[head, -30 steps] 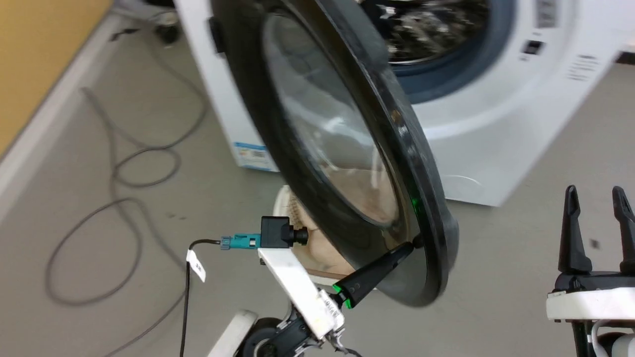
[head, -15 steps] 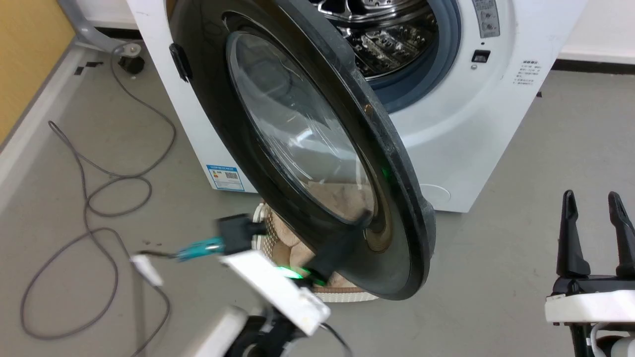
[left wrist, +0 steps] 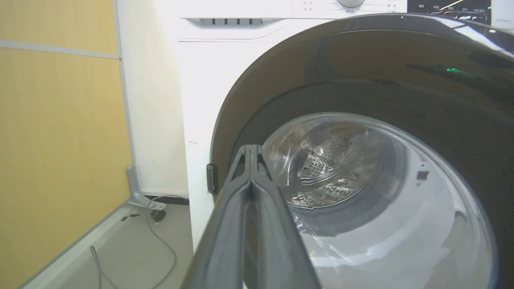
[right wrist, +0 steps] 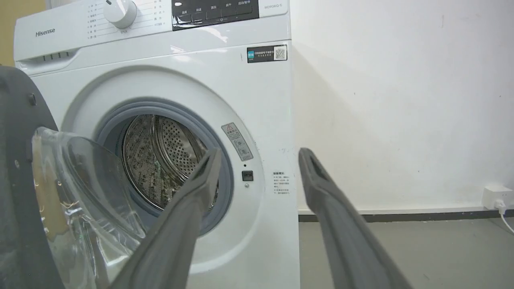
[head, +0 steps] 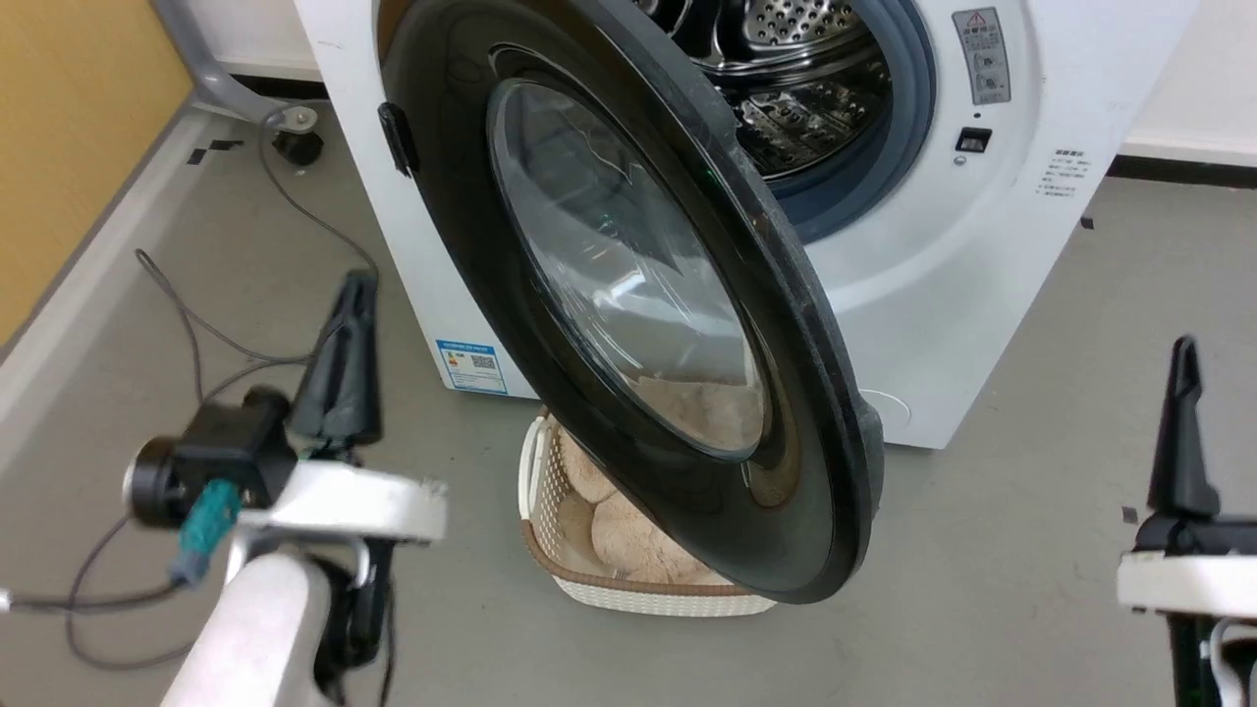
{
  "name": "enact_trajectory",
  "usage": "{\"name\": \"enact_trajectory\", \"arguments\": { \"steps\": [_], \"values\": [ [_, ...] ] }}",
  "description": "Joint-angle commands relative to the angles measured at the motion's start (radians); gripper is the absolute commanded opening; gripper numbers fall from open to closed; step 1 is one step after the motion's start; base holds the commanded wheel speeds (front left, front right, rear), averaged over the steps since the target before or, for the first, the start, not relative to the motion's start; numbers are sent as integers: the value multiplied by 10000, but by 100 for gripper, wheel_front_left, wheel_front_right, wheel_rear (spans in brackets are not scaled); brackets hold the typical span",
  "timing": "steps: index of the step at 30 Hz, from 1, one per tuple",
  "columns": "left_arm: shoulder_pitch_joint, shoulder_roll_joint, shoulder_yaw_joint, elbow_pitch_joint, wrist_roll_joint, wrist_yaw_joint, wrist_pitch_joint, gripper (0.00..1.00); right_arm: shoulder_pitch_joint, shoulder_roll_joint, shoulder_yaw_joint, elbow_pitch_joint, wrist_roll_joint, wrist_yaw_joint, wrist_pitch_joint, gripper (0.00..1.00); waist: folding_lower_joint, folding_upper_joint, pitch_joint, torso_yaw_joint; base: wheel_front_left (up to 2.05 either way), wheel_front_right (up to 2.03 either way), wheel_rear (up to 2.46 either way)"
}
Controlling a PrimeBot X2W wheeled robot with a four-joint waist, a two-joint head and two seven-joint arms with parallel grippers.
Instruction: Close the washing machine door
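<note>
One round, glossy black washing machine door (head: 628, 295), its clear glass bulging, stands ajar from one white washing machine (head: 943, 295). Left hand (left wrist: 249, 152) is pinched together and empty; right hand (right wrist: 259, 156) is spread and empty.

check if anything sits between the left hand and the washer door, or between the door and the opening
Nothing visible stands between the left hand and the washing machine door. The gap to the washing machine opening looks free. A white basket sits on the floor under the door's lower edge; clearance unclear.
</note>
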Motion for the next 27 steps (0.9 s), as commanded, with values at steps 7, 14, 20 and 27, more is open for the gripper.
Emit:
{"name": "enact_trajectory", "arguments": {
  "steps": [7, 14, 20, 27],
  "values": [
    [1427, -279, 1037, -459, 2077, 1088, -42, 100, -975, 20, -117, -494, 484, 8, -44, 25, 0, -1, -75, 243, 0, 0, 0],
    [2339, -777, 1589, -504, 2565, 1028, -42, 100, -1664, 20, 693, -1567, 1377, 8, -44, 0, 0, -1, -154, 494, 0, 0, 0],
    [2832, -1131, 1776, -405, 2800, 520, -43, 100, -1988, 20, 2258, -2750, 2137, 8, -44, 0, 0, -1, -206, 654, 0, 0, 0],
    [2985, -1510, 2087, -389, 3083, 175, -43, 100, -2270, -1236, 5546, -3748, 3365, 8, -44, 0, 0, -1, -259, 720, 0, 0, 0]
  ]
}}
